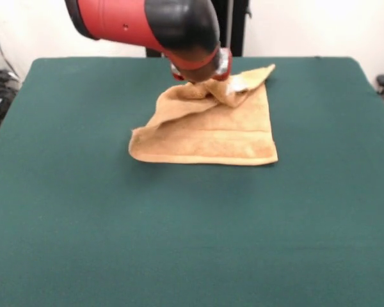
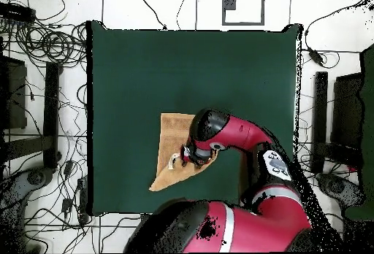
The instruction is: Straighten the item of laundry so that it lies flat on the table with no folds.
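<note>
The orange-tan towel (image 1: 211,134) lies near the middle of the dark green table (image 1: 83,224), towards its far side. Its near part lies flat with a woven band along the front edge. Its far part is bunched and pulled up into folds, and one corner points to the far right. My gripper (image 1: 212,82) sits right on the bunched far part and looks shut on a pinch of the cloth. In the overhead view the gripper (image 2: 186,155) and arm cover the right side of the towel (image 2: 174,131) on the table (image 2: 131,83).
The red arm (image 1: 147,22) hangs over the table's far middle. In the overhead view the arm's body (image 2: 241,225) fills the bottom edge. Cables and equipment (image 2: 44,47) lie on the floor around the table. A black post (image 1: 237,25) stands behind the table.
</note>
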You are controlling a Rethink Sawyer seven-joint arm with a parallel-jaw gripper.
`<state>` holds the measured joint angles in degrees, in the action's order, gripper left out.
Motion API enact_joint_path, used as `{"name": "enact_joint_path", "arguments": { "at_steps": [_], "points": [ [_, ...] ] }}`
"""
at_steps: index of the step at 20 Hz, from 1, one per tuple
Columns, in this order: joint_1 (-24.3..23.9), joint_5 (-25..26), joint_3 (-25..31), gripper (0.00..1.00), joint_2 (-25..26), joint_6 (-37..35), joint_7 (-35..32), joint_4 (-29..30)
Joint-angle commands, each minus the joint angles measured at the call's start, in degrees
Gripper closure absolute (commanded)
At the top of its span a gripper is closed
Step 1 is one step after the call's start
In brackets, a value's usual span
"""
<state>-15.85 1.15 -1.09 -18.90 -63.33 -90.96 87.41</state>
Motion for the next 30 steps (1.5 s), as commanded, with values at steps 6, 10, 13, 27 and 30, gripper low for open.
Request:
{"name": "enact_joint_path", "arguments": {
  "at_steps": [6, 10, 13, 27, 30],
  "points": [
    [4.8, 14.0, -2.8, 0.0, -10.1, 16.7, -5.3, -1.1],
    [4.6, 16.4, -1.8, 0.0, -12.7, 20.7, -4.8, 0.3],
    [3.7, 17.0, -0.5, 0.0, -11.8, 21.4, -3.8, -0.5],
    [-7.2, 9.6, 16.1, 0.0, -12.7, 35.0, -1.0, 8.9],
    [-9.2, 7.3, 19.0, 0.0, -11.7, 31.8, -0.6, 9.5]
  ]
}}
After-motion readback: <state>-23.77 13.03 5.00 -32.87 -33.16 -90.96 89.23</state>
